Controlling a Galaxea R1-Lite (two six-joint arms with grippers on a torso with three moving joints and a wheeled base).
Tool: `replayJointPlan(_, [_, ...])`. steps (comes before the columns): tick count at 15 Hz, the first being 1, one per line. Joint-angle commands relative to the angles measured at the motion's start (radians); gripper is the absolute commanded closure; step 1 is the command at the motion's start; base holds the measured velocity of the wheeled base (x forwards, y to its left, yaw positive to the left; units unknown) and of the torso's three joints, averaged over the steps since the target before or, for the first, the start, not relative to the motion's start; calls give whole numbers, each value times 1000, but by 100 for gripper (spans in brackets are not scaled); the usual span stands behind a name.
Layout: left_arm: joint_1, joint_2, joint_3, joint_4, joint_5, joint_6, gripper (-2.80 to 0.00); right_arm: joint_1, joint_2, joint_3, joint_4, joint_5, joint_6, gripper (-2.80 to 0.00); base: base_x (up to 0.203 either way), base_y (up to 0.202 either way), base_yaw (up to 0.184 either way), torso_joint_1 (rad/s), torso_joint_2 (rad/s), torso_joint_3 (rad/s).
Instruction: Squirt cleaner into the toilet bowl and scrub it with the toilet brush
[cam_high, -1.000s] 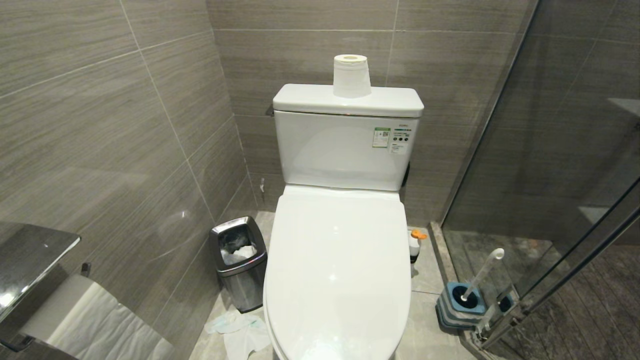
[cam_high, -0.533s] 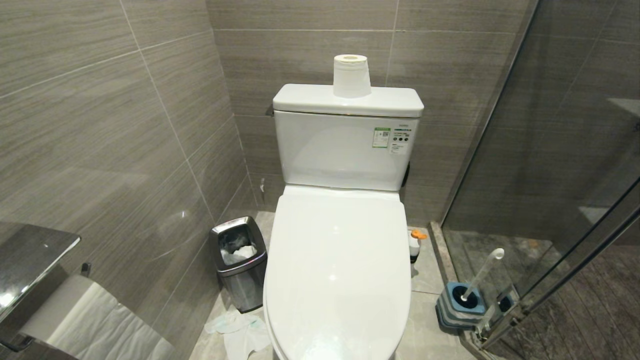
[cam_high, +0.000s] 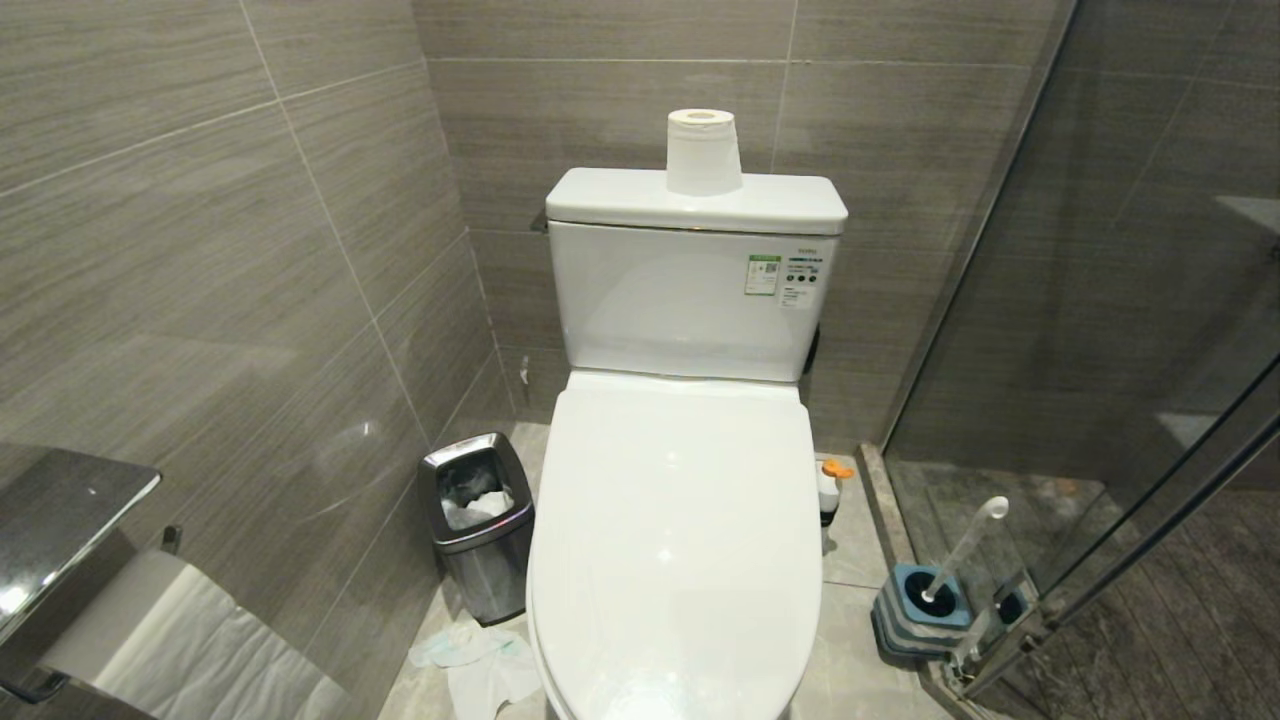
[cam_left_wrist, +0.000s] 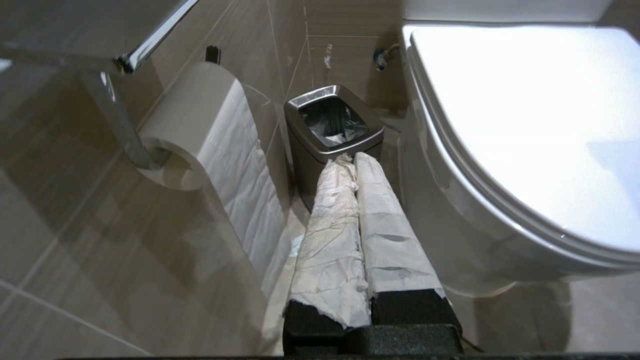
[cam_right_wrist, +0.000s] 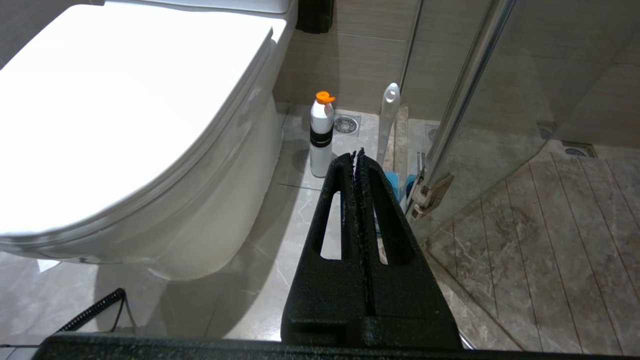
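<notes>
Toilet bowl (cam_high: 680, 560) lid down, dead ahead. Left gripper (cam_left_wrist: 347, 159), fingers paper-wrapped, pressed together near steel bin (cam_left_wrist: 332, 127); right gripper (cam_right_wrist: 357, 152) pinched closed, empty. Toilet brush (cam_high: 960, 555) in holder, floor right; cleaner (cam_high: 829, 490) farther back beside bowl.

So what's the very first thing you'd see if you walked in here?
The big white toilet bowl in the middle, lid shut, with a paper roll standing on its tank. On the floor to its right stand the cleaner with its orange cap and the toilet brush in its blue holder; a steel bin sits on the left.
</notes>
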Motion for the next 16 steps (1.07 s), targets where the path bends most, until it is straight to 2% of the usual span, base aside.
replayJointPlan(1, [0, 2, 0, 6, -12, 117, 0, 0, 1, 0, 0, 0, 0, 0, 0, 0, 0, 0, 0, 0])
replayJointPlan(2, [0, 2, 0, 5, -45, 166, 0, 1, 1, 1, -2, 0, 0, 0, 0, 0, 0, 0, 0, 0])
replayJointPlan(3, [0, 2, 0, 6, -52, 167, 0, 1, 1, 6, -19, -1, 0, 0, 0, 0, 0, 0, 0, 0])
replayJointPlan(5, [0, 2, 0, 7, -48, 130, 0, 1, 1, 15, -48, -2, 2, 0, 0, 0, 0, 0, 0, 0])
replayJointPlan(8, [0, 2, 0, 7, -32, 42, 0, 1, 1, 15, -48, -2, 2, 0, 0, 0, 0, 0, 0, 0])
replayJointPlan(16, [0, 2, 0, 3, -27, 40, 0, 0, 1, 9, -30, 2, -29, 0, 0, 0, 0, 0, 0, 0])
